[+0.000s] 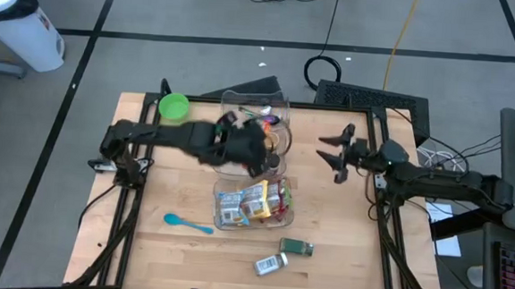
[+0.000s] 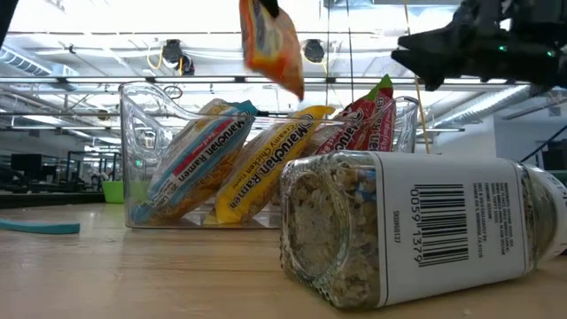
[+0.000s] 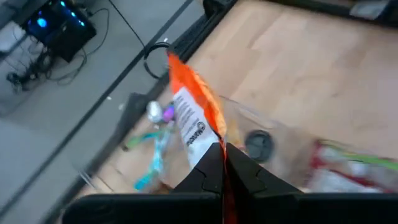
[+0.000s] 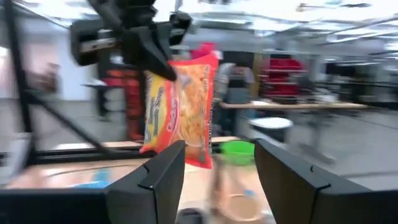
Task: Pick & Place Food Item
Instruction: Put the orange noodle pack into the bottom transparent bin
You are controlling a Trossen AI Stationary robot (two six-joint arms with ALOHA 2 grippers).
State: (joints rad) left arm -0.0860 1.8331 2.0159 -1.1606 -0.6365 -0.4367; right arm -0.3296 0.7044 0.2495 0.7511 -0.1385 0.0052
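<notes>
Above the middle of the wooden counter (image 1: 147, 192), an orange ramen packet (image 2: 270, 44) is held aloft by the left hand (image 1: 259, 143), whose fingers are pinched tight on one short edge so that the packet's long axis hangs roughly downward, slightly tilted. It is carried clear of the counter, over or just beside an upright clear container (image 1: 258, 109) at the far side; which of the two cannot be told. A second clear bin (image 1: 251, 218) is seen nearer the front, already stocked with more ramen packets (image 1: 249, 202) stood on edge. The coming move is judged to turn on that relation: the held packet lies on the far side of the stocked bin, so the left arm, already gripping and the nearer one, is the likely one to place it. The right hand (image 1: 337, 154) is kept raised just to the right, its fingers partly open and empty, pointed at the packet. A toppled glass jar (image 2: 416, 226) with a barcode label, a blue spoon (image 1: 187, 223) and a green cup (image 1: 173, 107) are left lying on the counter, well apart.
</notes>
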